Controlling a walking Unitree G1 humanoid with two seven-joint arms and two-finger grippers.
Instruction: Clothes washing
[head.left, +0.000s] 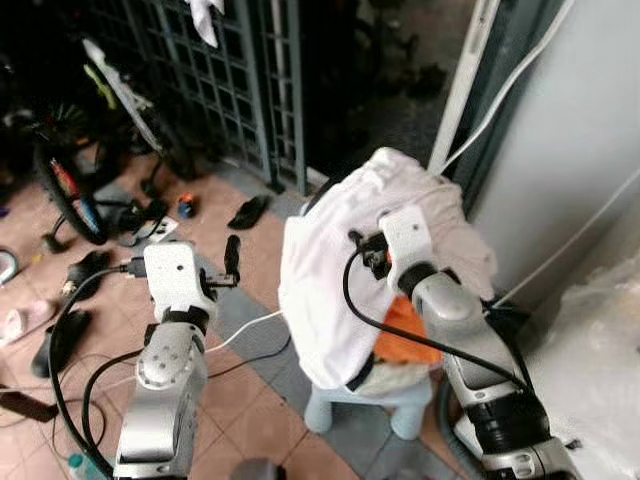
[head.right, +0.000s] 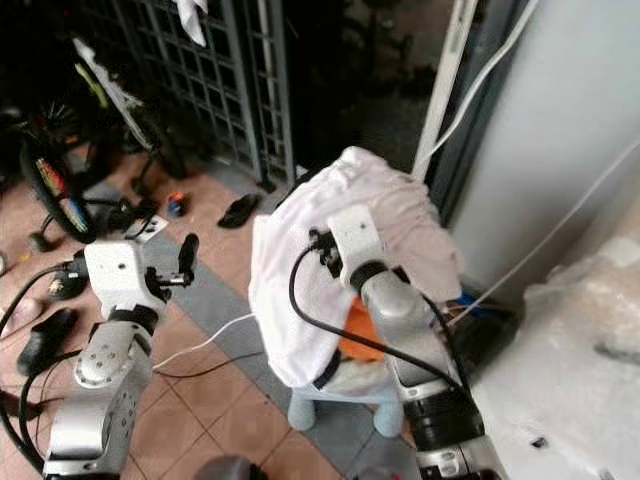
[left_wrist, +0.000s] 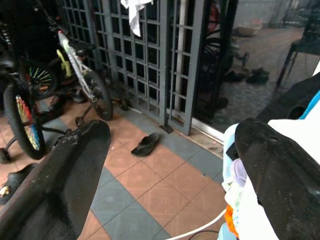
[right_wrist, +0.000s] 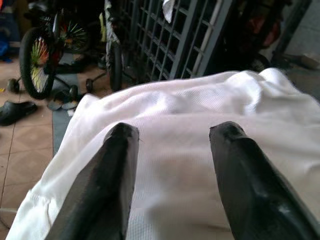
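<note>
The right gripper hangs just above the white garment, its two black fingers spread apart with nothing held between them; the cloth lies directly under and ahead of the tips. In the head views the right arm reaches in from the robot's right, its wrist over the top of the laundry pile. The white garment drapes over that pile and down the side facing the left arm, covering most of what lies beneath. Just below the right wrist an orange cloth pokes out from under the white one, and the whole heap sits on a pale blue stool whose legs stand on the tiled floor.

The left gripper is raised beside the pile on its left, fingers wide open and empty. Past its tips lie the tiles and a dark sandal near the foot of a metal grille door. A white cloth hangs high on that grille. Further to the left of this gripper stands a bicycle, with more shoes scattered on the floor around it. A white cable runs along the tiles between the left arm and the stool. Beyond the right arm is a grey wall.
</note>
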